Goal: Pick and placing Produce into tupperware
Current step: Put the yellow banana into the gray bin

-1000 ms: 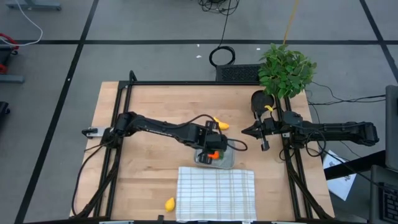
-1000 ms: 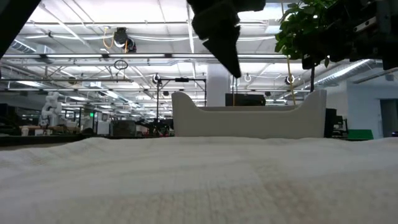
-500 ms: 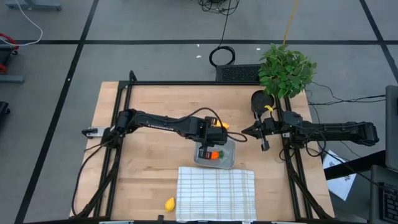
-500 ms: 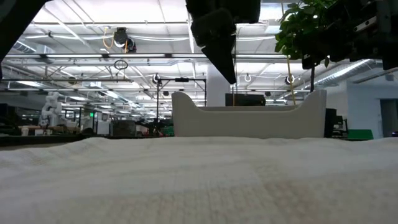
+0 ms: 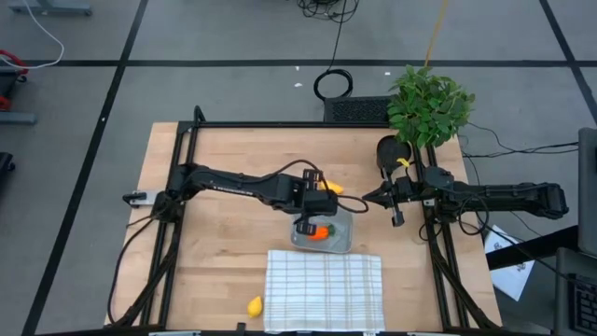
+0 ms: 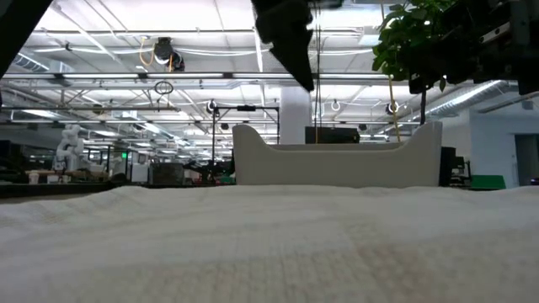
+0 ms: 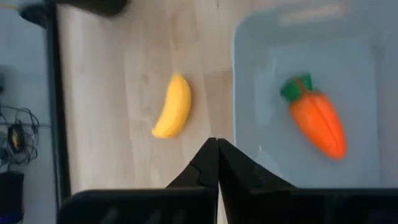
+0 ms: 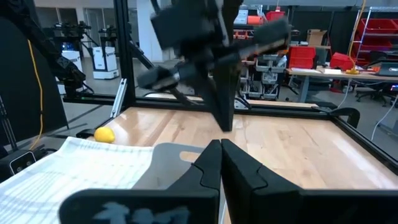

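Both pairs of jaws are pressed together with nothing between them. Lying inside the shallow translucent grey rounded-square plastic tupperware (image 5: 324, 231) is the orange toy carrot with a green top (image 5: 320, 232), flat on the tub's floor. The tub rests on the light wooden table (image 5: 233, 159), touching or just beside the far edge of the white checked cloth (image 5: 325, 289).

Just above the tub's left side hangs the left gripper (image 5: 308, 224), its dark fingers (image 7: 211, 163) meeting in a point over the tub's rim, clear of the carrot. Beside the tub, on the bare wood just beyond the left wrist, lies the curved yellow toy banana (image 7: 172, 107). The small yellow lemon-like piece (image 5: 254, 305) sits well apart from the tub, on the wood near the cloth's left edge close to the table's front.

Inside the table's right edge waits the right gripper (image 5: 395, 219), held above the table with its fingertips close to the tub's right side. Behind it, at the far right corner, stands a leafy green potted plant (image 5: 427, 106).
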Action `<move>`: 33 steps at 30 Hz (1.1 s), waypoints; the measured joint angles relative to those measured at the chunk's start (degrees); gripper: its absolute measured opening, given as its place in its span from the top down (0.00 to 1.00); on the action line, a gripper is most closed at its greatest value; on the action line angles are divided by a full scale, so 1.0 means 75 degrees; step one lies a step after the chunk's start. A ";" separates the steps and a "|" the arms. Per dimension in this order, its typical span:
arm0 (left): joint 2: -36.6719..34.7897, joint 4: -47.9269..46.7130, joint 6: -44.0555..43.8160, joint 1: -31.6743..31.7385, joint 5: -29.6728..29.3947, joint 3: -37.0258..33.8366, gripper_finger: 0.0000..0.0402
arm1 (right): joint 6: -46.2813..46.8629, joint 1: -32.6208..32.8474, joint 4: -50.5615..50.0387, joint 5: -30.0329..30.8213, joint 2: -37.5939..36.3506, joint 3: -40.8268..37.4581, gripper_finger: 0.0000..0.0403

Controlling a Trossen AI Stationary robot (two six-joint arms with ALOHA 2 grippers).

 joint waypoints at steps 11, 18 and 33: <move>-0.1047 -0.0457 0.0171 -0.0002 -0.0833 -0.0008 1.00 | 0.0079 0.0001 -0.0049 -0.0003 -0.0003 0.0000 1.00; -0.2402 -0.0128 0.0047 -0.0147 -0.1065 -0.0684 1.00 | 0.0073 0.0001 -0.0052 -0.0003 -0.0003 0.0000 1.00; -0.6160 0.5507 -0.0649 -0.0352 -0.1094 -0.6926 1.00 | 0.0052 0.0001 -0.0160 -0.0001 0.0005 0.0000 1.00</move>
